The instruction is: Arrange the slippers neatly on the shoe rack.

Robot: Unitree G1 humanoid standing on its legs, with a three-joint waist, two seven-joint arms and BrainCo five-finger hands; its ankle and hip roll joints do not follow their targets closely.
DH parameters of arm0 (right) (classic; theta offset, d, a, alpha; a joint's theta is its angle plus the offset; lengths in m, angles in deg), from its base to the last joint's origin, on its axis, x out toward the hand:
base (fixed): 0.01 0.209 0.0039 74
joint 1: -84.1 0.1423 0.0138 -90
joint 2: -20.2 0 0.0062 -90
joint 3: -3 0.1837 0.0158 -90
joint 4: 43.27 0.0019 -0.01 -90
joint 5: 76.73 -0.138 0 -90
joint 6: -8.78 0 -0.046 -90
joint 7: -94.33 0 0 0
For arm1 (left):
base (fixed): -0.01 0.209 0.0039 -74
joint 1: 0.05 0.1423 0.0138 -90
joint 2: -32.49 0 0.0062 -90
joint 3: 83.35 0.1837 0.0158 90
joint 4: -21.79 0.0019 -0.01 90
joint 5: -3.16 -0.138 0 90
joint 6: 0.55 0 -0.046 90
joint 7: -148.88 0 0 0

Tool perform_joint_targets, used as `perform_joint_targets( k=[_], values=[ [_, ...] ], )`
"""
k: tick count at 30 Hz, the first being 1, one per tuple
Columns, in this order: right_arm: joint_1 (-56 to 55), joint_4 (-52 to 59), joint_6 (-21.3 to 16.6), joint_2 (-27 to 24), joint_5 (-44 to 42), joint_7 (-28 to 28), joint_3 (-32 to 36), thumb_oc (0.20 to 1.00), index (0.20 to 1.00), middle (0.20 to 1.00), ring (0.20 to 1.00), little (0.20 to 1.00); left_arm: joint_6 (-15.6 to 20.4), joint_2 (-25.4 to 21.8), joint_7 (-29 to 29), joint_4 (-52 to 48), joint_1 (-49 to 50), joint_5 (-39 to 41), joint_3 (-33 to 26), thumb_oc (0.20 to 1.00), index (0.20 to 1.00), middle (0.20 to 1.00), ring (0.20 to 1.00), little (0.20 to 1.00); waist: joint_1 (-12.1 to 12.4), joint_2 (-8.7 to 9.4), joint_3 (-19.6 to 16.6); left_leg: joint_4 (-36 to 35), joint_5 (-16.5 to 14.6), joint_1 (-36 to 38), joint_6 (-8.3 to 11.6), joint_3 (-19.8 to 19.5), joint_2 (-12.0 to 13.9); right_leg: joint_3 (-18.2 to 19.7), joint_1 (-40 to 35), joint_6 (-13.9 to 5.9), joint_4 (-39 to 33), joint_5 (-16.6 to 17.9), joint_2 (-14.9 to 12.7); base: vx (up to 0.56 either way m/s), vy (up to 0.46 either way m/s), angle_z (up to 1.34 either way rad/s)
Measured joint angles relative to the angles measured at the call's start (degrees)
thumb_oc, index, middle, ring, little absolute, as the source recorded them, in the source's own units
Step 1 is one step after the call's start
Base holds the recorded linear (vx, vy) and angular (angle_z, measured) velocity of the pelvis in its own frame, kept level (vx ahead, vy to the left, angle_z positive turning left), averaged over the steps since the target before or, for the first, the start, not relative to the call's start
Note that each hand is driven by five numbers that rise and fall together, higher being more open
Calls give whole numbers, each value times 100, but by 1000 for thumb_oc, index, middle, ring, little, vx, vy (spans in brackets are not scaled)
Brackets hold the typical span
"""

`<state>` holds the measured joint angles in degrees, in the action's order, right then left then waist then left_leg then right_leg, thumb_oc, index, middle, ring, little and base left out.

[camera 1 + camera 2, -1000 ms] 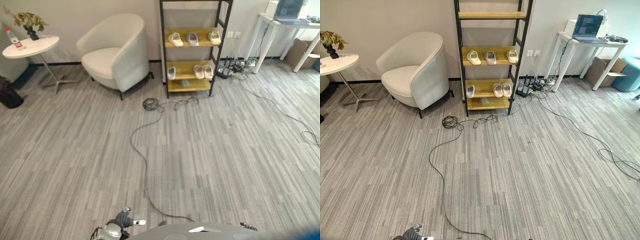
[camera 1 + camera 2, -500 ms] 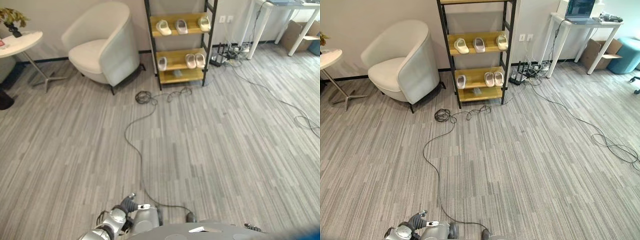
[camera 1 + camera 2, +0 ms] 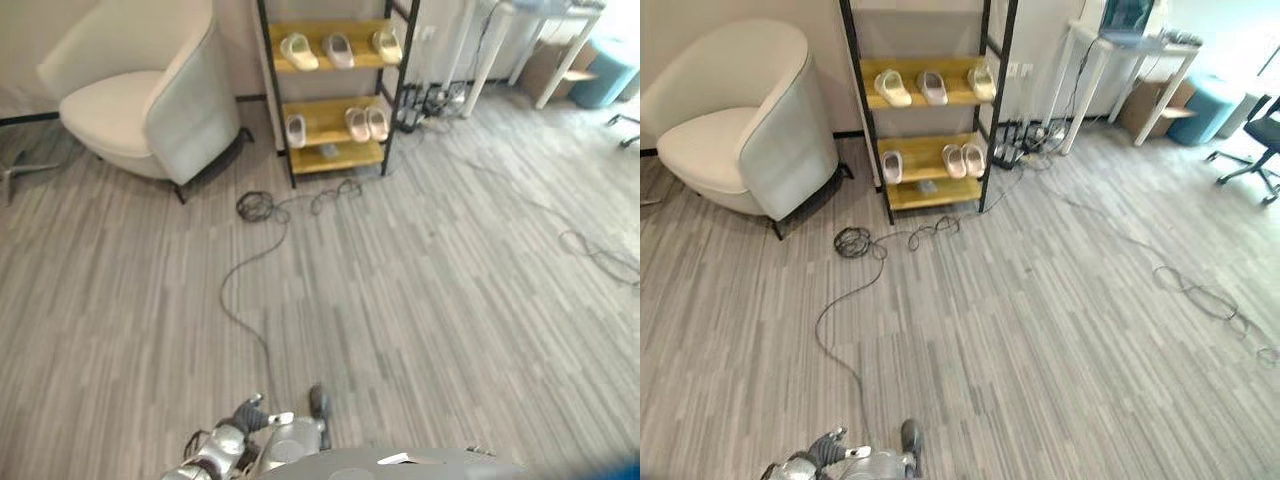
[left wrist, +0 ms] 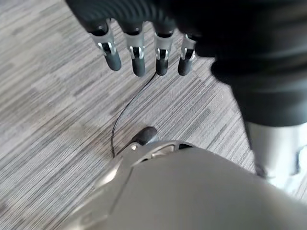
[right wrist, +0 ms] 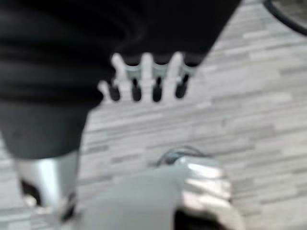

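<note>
A black-framed shoe rack [image 3: 326,112] with wooden shelves stands against the far wall. Three pale slippers lie on its upper shelf [image 3: 340,49]. On the lower shelf a single slipper [image 3: 295,130] lies at the left, and a pair [image 3: 366,123] lies side by side at the right. My left hand [image 4: 139,57] hangs low over the grey floor with straight fingers and holds nothing; it also shows at the bottom edge [image 3: 235,445]. My right hand [image 5: 135,84] hangs over the floor with relaxed fingers and is empty too. Both hands are far from the rack.
A white armchair [image 3: 140,100] stands left of the rack. A white desk [image 3: 1120,60], a blue stool [image 3: 1195,115] and an office chair [image 3: 1252,150] are at the right. Power strips [image 3: 1025,150] lie by the rack and cables [image 3: 1200,295] run across the floor.
The whole picture has shifted: the camera moved, so the rack and armchair now sit further left and only the round side table's foot still shows at the left edge. Both hands hang as before.
</note>
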<state>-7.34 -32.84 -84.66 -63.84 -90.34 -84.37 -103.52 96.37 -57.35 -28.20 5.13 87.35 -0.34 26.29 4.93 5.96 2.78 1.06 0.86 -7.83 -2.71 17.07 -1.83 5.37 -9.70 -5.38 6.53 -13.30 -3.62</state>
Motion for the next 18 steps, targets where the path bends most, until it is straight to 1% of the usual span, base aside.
perform_joint_targets(
  k=[1, 2, 3, 4, 5, 6, 7, 8, 9, 10, 11, 12, 13, 14, 15, 16, 17, 18],
  values=[
    [-40, 0, -6, 7, 42, 15, -7, 1000, 1000, 1000, 1000, 1000, -9, -14, -4, 1, -20, -5, 22, 1000, 1000, 1000, 1000, 1000, -23, 67, -59, 13, 20, 41, -180, -4, -60, -6, 21, -158, 147, -63, -75, 175, 90, -8],
    [-27, 15, 0, 1, 48, 19, -14, 1000, 1000, 1000, 1000, 1000, -11, -4, -3, -3, -3, -7, 62, 1000, 1000, 1000, 1000, 1000, -36, 56, -72, 18, -13, 94, -320, -19, -97, 14, 115, -364, 469, -120, -112, 247, 141, 10],
    [-15, 83, 4, -8, 49, 24, -12, 1000, 1000, 1000, 1000, 1000, -1, 3, -3, -15, -36, -8, 76, 1000, 1000, 1000, 1000, 1000, -61, 67, -103, 29, -33, 139, -396, -20, -132, 6, 271, -534, 877, -194, -124, 216, 111, 15],
    [76, 150, 0, -20, 54, 28, -33, 1000, 1000, 1000, 1000, 1000, -5, 10, -5, -12, -144, -9, 74, 1000, 1000, 1000, 1000, 1000, -90, 71, -102, 13, -105, 178, -436, -73, -160, 7, 464, -642, 1218, -178, -82, 243, 119, 14],
    [142, 170, -4, -26, 99, 31, -38, 1000, 1000, 1000, 1000, 1000, -10, 12, -1, -40, -201, -9, 113, 1000, 1000, 1000, 1000, 1000, -88, 27, -84, 10, -118, 196, -441, -71, -137, -20, 699, -865, 1767, -141, -80, 281, 113, 16],
    [209, 229, -4, -25, 148, 28, -12, 1000, 1000, 1000, 1000, 1000, -11, 6, 0, -58, -239, -10, 243, 1000, 1000, 1000, 1000, 1000, -132, -43, -39, 0, -110, 225, -445, -121, -138, -27, 907, -911, 2286, -94, -66, 321, 150, 23],
    [327, 319, -1, -42, 160, 28, 26, 1000, 1000, 1000, 1000, 1000, -12, 15, 1, -121, -292, -11, 311, 1000, 1000, 1000, 1000, 1000, -185, -88, 67, -67, -110, 413, -539, -228, -146, -244, 1133, -896, 2953, 191, -79, 360, 178, 38],
    [350, 432, -33, -100, 161, 26, 31, 1000, 1000, 1000, 1000, 1000, -10, 89, 6, -137, -366, -9, 310, 1000, 1000, 1000, 1000, 1000, -257, -315, 202, -162, -189, 628, -639, -389, -119, -490, 1362, -916, 3584, 335, -74, 432, 179, 34],
    [375, 466, -45, -146, 163, 27, 27, 1000, 1000, 1000, 1000, 1000, -4, 139, 6, -145, -398, -7, 291, 1000, 1000, 1000, 1000, 1000, -255, -443, 257, -212, -246, 736, -682, -494, -116, -571, 1494, -913, 3804, 336, -89, 578, 138, 42],
    [372, 484, -56, -260, 218, 15, 38, 1000, 1000, 1000, 1000, 1000, -1, 195, 11, -243, -414, -7, 317, 1000, 1000, 1000, 1000, 1000, -354, -601, 335, -281, -299, 922, -704, -612, -101, -804, 1730, -834, 3943, 281, -227, 452, 59, 38],
    [395, 506, -54, -323, 240, 5, 46, 1000, 1000, 1000, 1000, 1000, -6, 229, 17, -237, -450, -8, 422, 1000, 1000, 1000, 1000, 1000, -420, -697, 379, -298, -305, 983, -703, -715, -75, -1059, 1860, -686, 3793, 118, -358, 428, -11, 59],
    [407, 620, -90, -466, 246, -4, 59, 1000, 1000, 1000, 1000, 1000, -3, 284, 7, -234, -522, -11, 488, 1000, 1000, 1000, 1000, 1000, -546, -926, 502, -330, -300, 1061, -678, -851, 27, -1351, 2020, -487, 2995, 99, -428, 274, -73, 55],
    [404, 695, -117, -509, 250, -28, 54, 1000, 1000, 1000, 1000, 1000, -5, 299, 12, -219, -532, -15, 490, 1000, 1000, 1000, 1000, 1000, -590, -963, 550, -407, -291, 1159, -652, -920, 34, -1348, 2231, -452, 2629, 179, -497, 273, -70, 56],
    [389, 708, -125, -512, 250, -36, 55, 1000, 1000, 1000, 1000, 1000, -6, 297, 10, -210, -526, -26, 493, 1000, 1000, 1000, 1000, 1000, -666, -952, 557, -451, -285, 1251, -635, -967, 37, -1358, 2295, -424, 2311, 254, -539, 495, -234, 58],
    [344, 711, -127, -484, 253, -38, 42, 1000, 1000, 1000, 1000, 1000, -4, 286, 11, -197, -514, -50, 488, 1000, 1000, 1000, 1000, 1000, -751, -881, 586, -508, -352, 1412, -538, -1138, 20, -1310, 2399, -435, 1727, 440, -600, 389, -192, 62],
    [351, 666, -128, -452, 255, -22, 32, 1000, 1000, 1000, 1000, 1000, 3, 272, 7, -165, -513, -69, 485, 1000, 1000, 1000, 1000, 1000, -778, -760, 590, -497, -427, 1466, -452, -1207, -47, -1155, 2498, -471, 1184, 705, -637, 519, -267, 68],
    [392, 667, -115, -420, 254, -26, 33, 1000, 1000, 1000, 1000, 1000, 0, 279, 7, -54, -520, -151, 471, 1000, 1000, 1000, 1000, 1000, -790, -626, 603, -507, -432, 1544, -387, -1295, -95, -1084, 2466, -430, 654, 1000, -674, 278, -156, 53],
    [371, 647, -116, -402, 253, -25, 54, 1000, 1000, 1000, 1000, 1000, 0, 293, -1, 22, -518, -192, 498, 1000, 1000, 1000, 1000, 1000, -846, -619, 608, -530, -510, 1619, -365, -1399, -84, -1018, 2562, -405, 494, 1156, -714, 406, -238, 61]
  ],
)
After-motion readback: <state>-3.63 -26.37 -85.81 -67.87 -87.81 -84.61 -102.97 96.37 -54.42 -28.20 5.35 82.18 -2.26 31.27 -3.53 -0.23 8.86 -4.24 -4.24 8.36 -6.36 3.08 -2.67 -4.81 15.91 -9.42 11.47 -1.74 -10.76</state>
